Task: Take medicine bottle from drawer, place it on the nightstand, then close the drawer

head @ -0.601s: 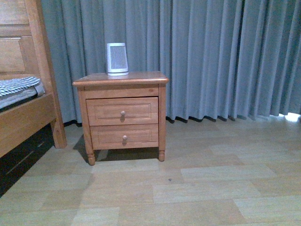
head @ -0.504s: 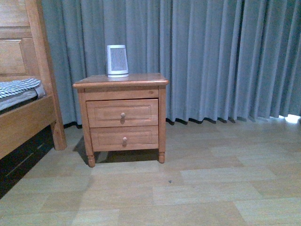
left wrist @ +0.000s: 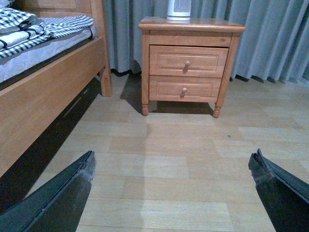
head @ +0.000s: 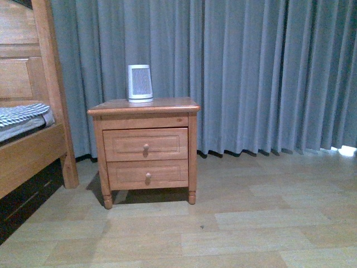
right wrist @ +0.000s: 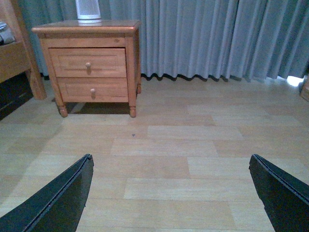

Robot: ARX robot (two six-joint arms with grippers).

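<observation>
Left jaws and right jaws alike wide apart, empty.

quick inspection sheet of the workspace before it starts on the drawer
surface: nightstand top, bare wood except for one item
job's things: drawer shut; medicine bottle not in view
clutter: white ribbed device upright on the nightstand top
grippers: left gripper open, empty; right gripper open, empty; both over the floor, short of the nightstand
cables: nothing seen
surroundings: bed frame on the left, grey curtain behind

Grey curtain, bed frame, ribbed device
</observation>
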